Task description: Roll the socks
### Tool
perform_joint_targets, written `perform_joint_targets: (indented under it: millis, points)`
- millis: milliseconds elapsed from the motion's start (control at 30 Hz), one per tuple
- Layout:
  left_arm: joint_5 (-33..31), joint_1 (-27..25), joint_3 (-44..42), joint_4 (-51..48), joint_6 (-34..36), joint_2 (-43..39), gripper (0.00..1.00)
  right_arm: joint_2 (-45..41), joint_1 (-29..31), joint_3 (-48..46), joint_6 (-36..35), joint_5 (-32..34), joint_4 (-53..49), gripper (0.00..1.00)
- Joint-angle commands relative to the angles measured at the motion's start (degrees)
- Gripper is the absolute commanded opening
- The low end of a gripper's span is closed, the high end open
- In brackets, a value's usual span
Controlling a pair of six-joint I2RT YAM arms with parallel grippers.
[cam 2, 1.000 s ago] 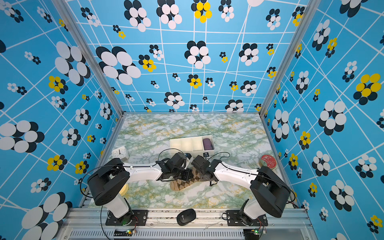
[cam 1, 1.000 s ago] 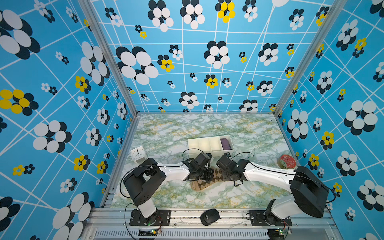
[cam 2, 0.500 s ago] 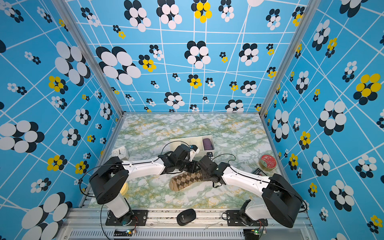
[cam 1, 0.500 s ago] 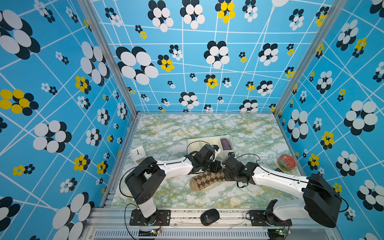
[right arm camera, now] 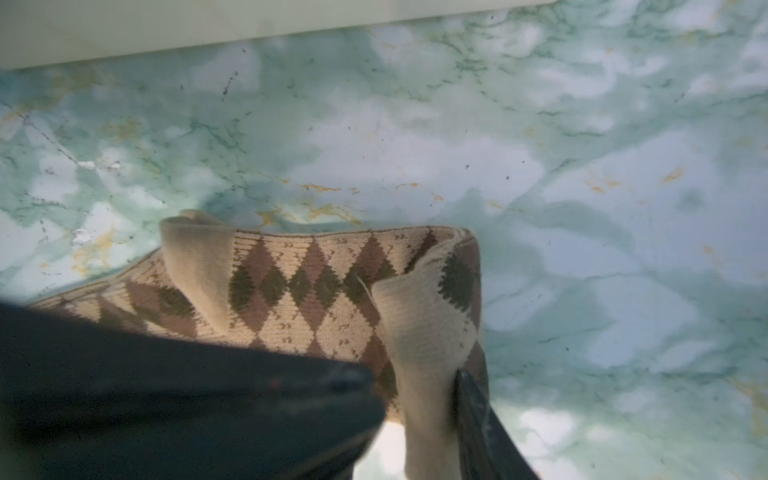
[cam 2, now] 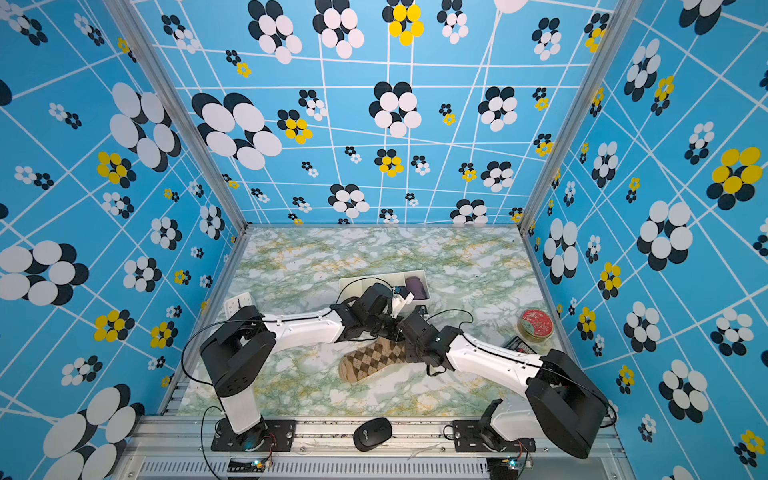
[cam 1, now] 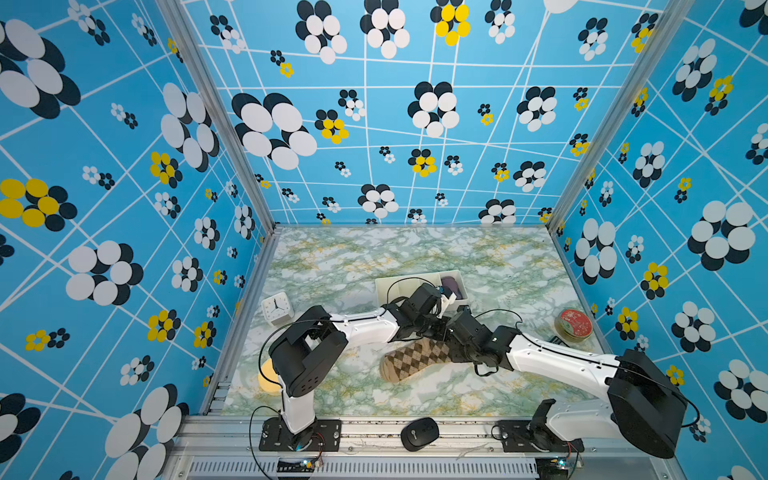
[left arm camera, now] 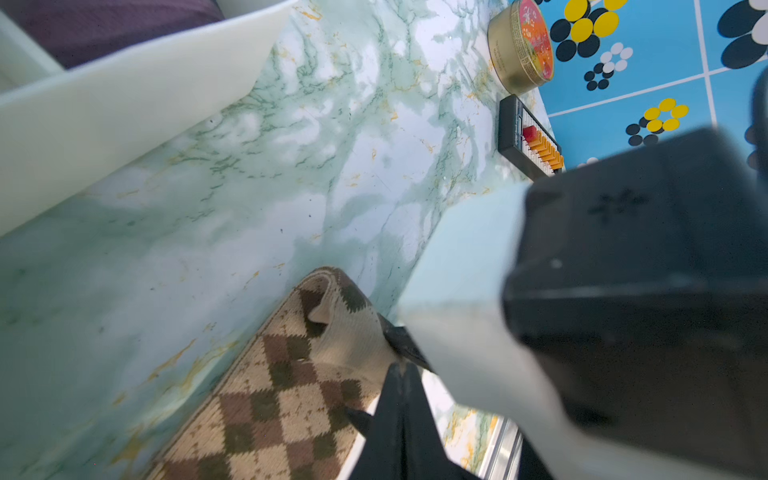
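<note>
Only one gripper at the argyle socks' [cam 1: 415,359] far cuff: left gripper [left arm camera: 401,370] tight-shut on nothing, right gripper [right arm camera: 417,378] half-closed on a fold. Pulling could slip the cuff free.

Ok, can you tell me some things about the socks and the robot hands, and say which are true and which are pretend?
1. The socks lie on the marble table. True.
2. The purple bundle lies on the bare table. False: it sits in the white tray, in an end compartment.
3. Only the right gripper is around one end of the socks. True.
4. The red tin stands inside the tray. False: it stands on the table near the right wall.
5. The socks are rolled into a ball. False: they lie stretched out, with only the cuff end lifted.
</note>
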Motion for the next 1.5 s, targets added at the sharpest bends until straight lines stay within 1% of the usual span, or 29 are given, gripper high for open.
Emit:
perform_joint_targets:
  millis: [0,100,267,433,567,700,1000,1233,1467]
  points:
    - [4.2,-0.8,2.0,-0.1,-0.4,2.1,0.05,1.0,-0.2,-0.3,0.2,-1.3,1.6,0.40]
    - [5.4,-1.1,2.1,-1.4,-0.1,2.8,0.05,1.3,-0.2,-0.3,0.3,-1.6,1.9,0.40]
    - [5.3,-1.6,1.2,-3.2,0.4,3.5,0.05,1.0,-0.2,-0.5,0.5,-1.5,2.3,0.40]
    - [5.0,-1.5,-2.4,1.6,-2.1,3.3,0.05,0.4,-0.2,-1.6,0.9,-1.7,3.3,0.40]
    - [5.6,-1.9,-3.5,5.1,-3.7,3.5,0.05,0.5,-0.2,-1.5,1.1,-1.8,3.5,0.40]
    - [5.9,-2.3,-3.5,6.5,-4.5,4.3,0.05,0.6,-0.2,-1.4,1.4,-1.9,3.6,0.40]
    - [3.8,-2.0,-6.1,6.1,-4.9,3.4,0.05,0.3,-0.4,-2.6,2.0,-2.6,5.3,0.46]
    - [4.0,-2.0,-8.7,12.0,-7.8,3.8,0.06,-1.1,-0.8,-3.6,2.5,-2.7,5.8,0.47]
    - [5.4,-2.6,-8.5,15.3,-8.6,4.1,0.06,-1.0,-0.8,-3.5,2.6,-3.1,6.2,0.47]
